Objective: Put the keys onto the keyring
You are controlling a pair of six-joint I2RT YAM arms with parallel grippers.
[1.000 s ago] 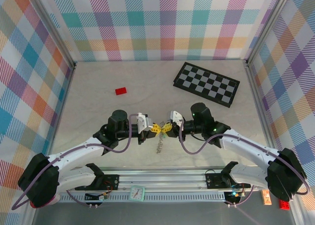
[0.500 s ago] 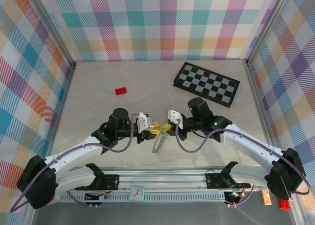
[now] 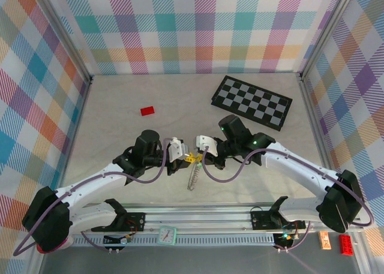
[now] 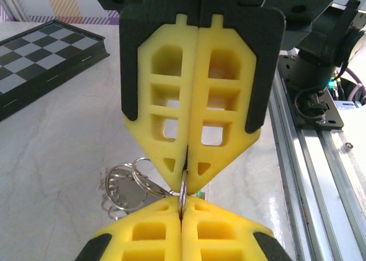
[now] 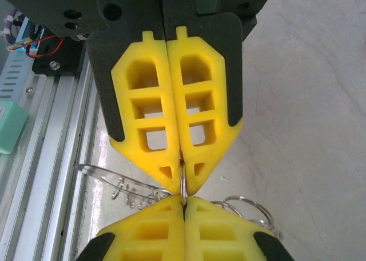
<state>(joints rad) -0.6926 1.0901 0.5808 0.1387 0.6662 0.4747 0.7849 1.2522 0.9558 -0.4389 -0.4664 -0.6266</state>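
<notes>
- Top view: we note the left gripper (image 3: 186, 159) and the right gripper (image 3: 197, 158) tip to tip over the front middle of the table (image 3: 114, 130). Both are closed tight, with the arms bowed in from either side.
- The keyring (image 3: 193, 177) runs from that meeting point as a grey toothed strand toward the rail (image 3: 210, 217). Its low end lies just short of the table's near edge.
- Bare tabletop lies left, right and behind the tips. The checkerboard (image 3: 252, 102) sits well apart at back right and the red block (image 3: 147, 111) well apart at back left.
- The keys are too small for us to pick out.
- Left wrist view: the left gripper (image 4: 182, 207) sits at the bottom, pads pressed together on a thin wire of the keyring (image 4: 127, 187). The right gripper (image 4: 187, 181), above, pinches the same wire.
- Loose rings bunch just left of the tips. The checkerboard (image 4: 40, 49) lies far left, and the rail (image 4: 320, 152) edges the right.
- Right wrist view: the right gripper (image 5: 184, 204) is at the bottom and the left gripper (image 5: 182, 184) above, both nipped shut on the wire.
- The keyring's rings (image 5: 243, 207) sit just right of the tips, with open table beyond. The rail (image 5: 51, 129) borders the left.
</notes>
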